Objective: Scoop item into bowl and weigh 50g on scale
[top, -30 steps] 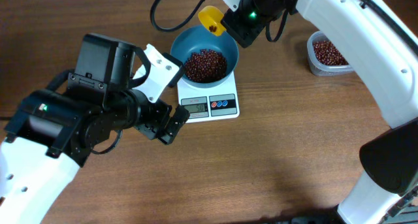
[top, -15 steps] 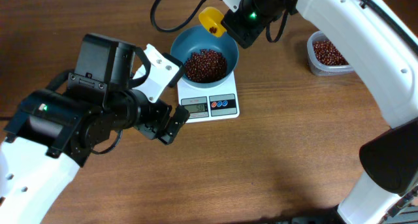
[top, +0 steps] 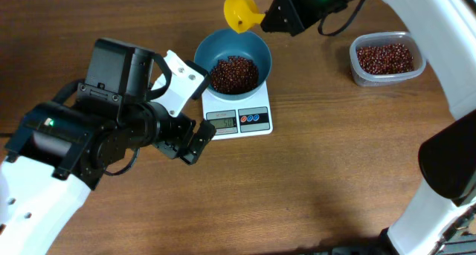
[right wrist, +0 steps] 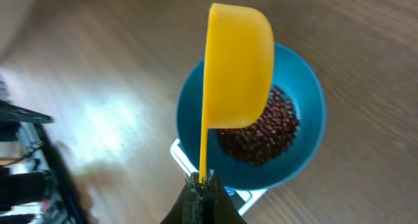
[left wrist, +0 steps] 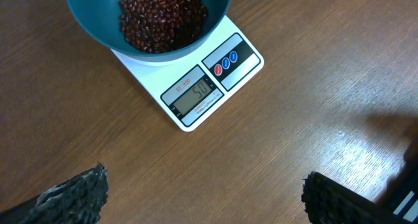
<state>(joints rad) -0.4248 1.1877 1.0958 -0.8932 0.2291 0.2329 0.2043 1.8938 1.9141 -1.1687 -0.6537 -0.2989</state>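
Firstly, left gripper (left wrist: 204, 185): black, with rough textured finger pads (left wrist: 75, 194); the fingers stand wide apart with nothing between them, hovering over the table just left of and nearer than the scale.
Table (top: 335, 173): brown wood-grain top, smooth with a slight sheen in the left wrist view.
Scale (top: 259, 128): small white square digital kitchen scale of smooth plastic, flat on the table; it has a grey display (left wrist: 193, 94) and three round buttons, two blue and one red, at its near edge. The digits appear to read 50 in the left wrist view.
Bowl (top: 223, 43): round, deep, teal-blue plastic bowl with smooth walls, wider than the scale; it sits upright on the scale's platform and overhangs it.
Bowl contents: dark reddish-brown beans (top: 234, 74), tiny and glossy, in a loose heap that covers the bottom and lies well below the rim.
Scoop (top: 239, 13): bright yellow plastic scoop with a rounded cup and a thin flat handle, held in the air over the bowl's far rim and clear of the beans.
Right gripper (right wrist: 201, 183): black fingers pressed together on the end of the scoop's handle.
Tub (top: 355, 68): clear plastic rounded-rectangle tub on the table, well apart from the bowl to the right.
Tub contents: a shallow layer of the same beans.
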